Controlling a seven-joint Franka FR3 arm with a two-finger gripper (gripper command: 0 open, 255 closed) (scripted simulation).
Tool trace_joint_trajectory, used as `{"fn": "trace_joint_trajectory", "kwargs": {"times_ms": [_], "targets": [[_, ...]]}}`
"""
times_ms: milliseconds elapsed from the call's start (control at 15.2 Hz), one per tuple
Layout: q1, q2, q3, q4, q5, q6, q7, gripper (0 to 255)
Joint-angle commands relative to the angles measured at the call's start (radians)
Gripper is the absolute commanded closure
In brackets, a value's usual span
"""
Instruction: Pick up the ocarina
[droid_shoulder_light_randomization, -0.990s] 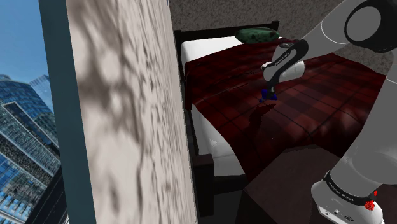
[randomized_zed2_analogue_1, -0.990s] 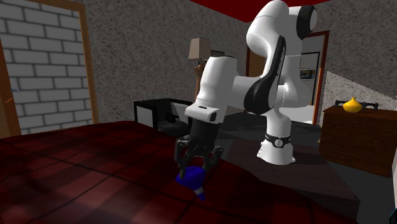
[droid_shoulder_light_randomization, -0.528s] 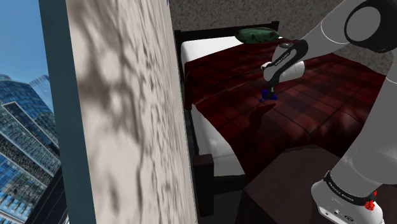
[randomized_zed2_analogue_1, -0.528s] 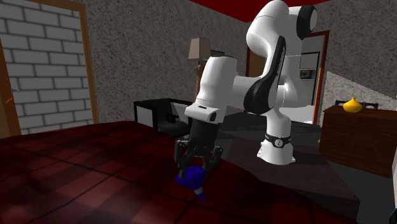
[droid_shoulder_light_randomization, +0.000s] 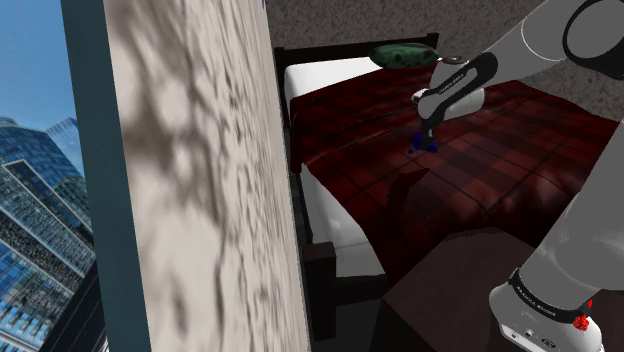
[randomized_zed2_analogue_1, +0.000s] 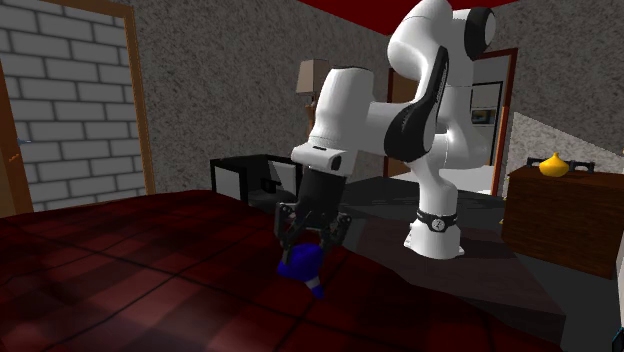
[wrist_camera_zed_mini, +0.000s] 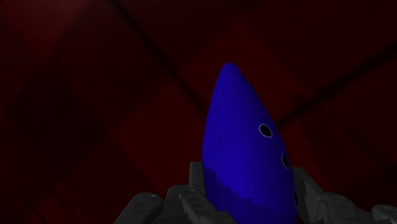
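Observation:
The ocarina (wrist_camera_zed_mini: 245, 153) is a bright blue, pointed body with small round holes. My black gripper (randomized_zed2_analogue_1: 305, 243) is shut on it, the fingers (wrist_camera_zed_mini: 191, 202) clasping its wide end while the tip points away from the hand. In the second exterior view the ocarina (randomized_zed2_analogue_1: 303, 266) hangs under the gripper, just above the dark red plaid bedspread (randomized_zed2_analogue_1: 120, 290). In the shoulder view the gripper (droid_shoulder_light_randomization: 425, 135) holds the ocarina (droid_shoulder_light_randomization: 424, 141) over the middle of the bed (droid_shoulder_light_randomization: 470, 180), with its shadow on the cover below.
A green pillow (droid_shoulder_light_randomization: 402, 54) lies at the bed's head by the dark headboard. A rough grey wall panel (droid_shoulder_light_randomization: 200, 180) stands along the shoulder view's left. A dark cabinet (randomized_zed2_analogue_1: 560, 215) with a yellow object (randomized_zed2_analogue_1: 553, 165) stands at the second exterior view's right; a black side table (randomized_zed2_analogue_1: 250, 178) sits behind the bed.
The arm has risen, lifting the ocarina off the bedspread; in the shoulder view the gripper and the blue object sit higher than before, with a shadow still showing below.

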Motion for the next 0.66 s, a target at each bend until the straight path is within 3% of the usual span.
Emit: {"fn": "trace_joint_trajectory", "kwargs": {"times_ms": [0, 594], "targets": [[0.003, -0.019, -0.004, 0.008, -0.015, -0.026, 0.008, 255], [0.009, -0.090, -0.007, 0.043, -0.066, -0.124, 0.037, 255]]}}
